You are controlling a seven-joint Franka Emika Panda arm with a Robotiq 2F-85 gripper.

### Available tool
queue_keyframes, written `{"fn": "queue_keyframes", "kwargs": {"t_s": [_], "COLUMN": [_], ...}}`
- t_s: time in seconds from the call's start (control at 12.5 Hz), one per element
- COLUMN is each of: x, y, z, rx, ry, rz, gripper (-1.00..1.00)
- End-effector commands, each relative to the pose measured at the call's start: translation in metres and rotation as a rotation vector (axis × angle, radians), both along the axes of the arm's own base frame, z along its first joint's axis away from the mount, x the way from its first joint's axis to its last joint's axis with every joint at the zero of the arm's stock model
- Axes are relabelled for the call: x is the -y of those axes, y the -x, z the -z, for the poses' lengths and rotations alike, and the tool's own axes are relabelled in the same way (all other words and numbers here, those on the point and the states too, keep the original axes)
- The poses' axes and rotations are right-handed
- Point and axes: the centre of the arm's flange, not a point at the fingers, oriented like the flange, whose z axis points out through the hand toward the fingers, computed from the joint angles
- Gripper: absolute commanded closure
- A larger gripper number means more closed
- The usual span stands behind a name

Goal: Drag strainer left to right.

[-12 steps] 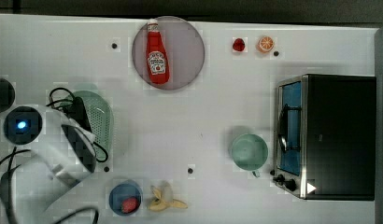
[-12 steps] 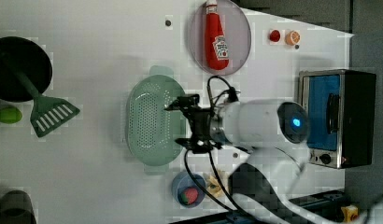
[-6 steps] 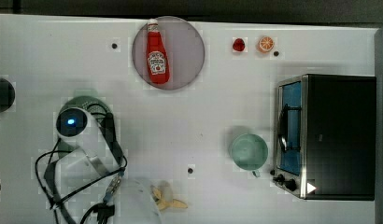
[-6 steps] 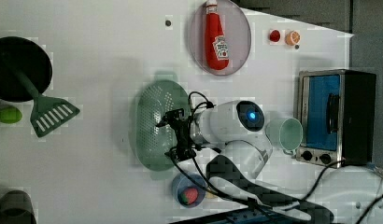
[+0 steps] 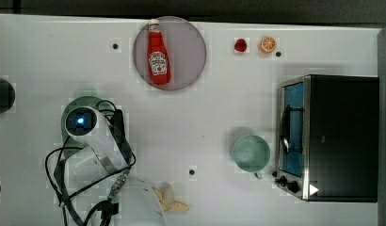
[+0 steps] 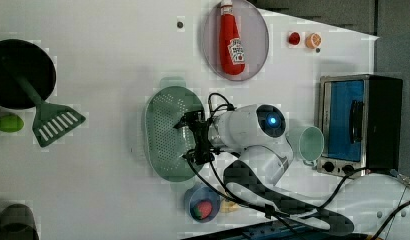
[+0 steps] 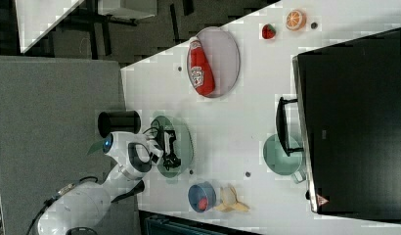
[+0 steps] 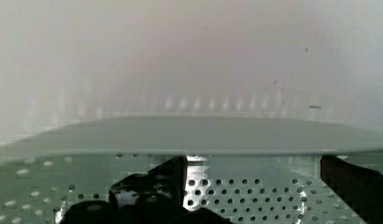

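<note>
The strainer (image 6: 165, 130) is a pale mint-green oval bowl dotted with small holes, lying toward the left view's middle. My gripper (image 6: 192, 138) hangs over the half of it toward the left view's right, open, with nothing between its fingers. In the right view the gripper (image 7: 168, 147) sits over the strainer (image 7: 183, 142). In the wrist view the strainer's rim (image 8: 227, 135) runs across, and the gripper (image 8: 252, 193) stands inside the bowl just behind it. In the top view the arm (image 5: 80, 121) covers most of the strainer (image 5: 90, 100).
A teal mug (image 5: 250, 153) stands beside the toaster oven (image 5: 332, 136) at the top view's right. A ketchup bottle (image 5: 158, 54) lies on a round plate (image 5: 191, 52). A banana (image 5: 171, 200), a blue bowl (image 6: 202, 204) and a green spatula (image 6: 48, 117) lie nearby.
The arm has swung toward the top view's right, bringing the open gripper over the strainer and down into the bowl. The strainer has shifted a little toward the left view's right.
</note>
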Motion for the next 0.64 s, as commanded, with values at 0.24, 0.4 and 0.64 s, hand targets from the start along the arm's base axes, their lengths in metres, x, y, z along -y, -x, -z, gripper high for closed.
{"fn": "queue_keyframes", "kwargs": {"t_s": [0.24,0.4,0.64], "x": [0.039,0.059,0.085], "y": [-0.015,-0.014,-0.019], "z": [-0.029,-0.027,-0.025], "rx": [0.051,0.046,0.054], "ry": [0.038,0.056,0.065], "rz": [0.125,0.147,0.180], "gripper": [-1.00,-1.00,-1.00]}}
